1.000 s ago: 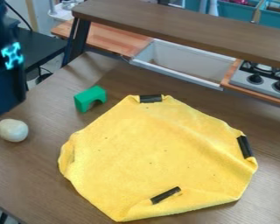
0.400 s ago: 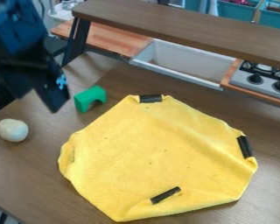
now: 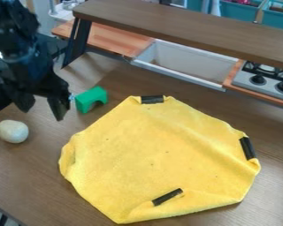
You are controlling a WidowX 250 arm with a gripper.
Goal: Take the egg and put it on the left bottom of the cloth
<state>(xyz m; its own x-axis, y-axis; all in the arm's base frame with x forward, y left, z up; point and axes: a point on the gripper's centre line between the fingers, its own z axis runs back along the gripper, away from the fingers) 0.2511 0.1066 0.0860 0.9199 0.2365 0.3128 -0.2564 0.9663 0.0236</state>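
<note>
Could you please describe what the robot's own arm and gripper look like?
The arm is black, with chunky, angular segments and a pale, shiny spot on one of them. The gripper is black too, with two broad, flat fingers that taper towards their tips. I cannot make out any cables or lettering on either.

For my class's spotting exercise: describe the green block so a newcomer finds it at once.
Find the yellow cloth on the table. Off its upper-left edge stands an arch block, green and notched, unlike the rounded, whitish egg.
</note>
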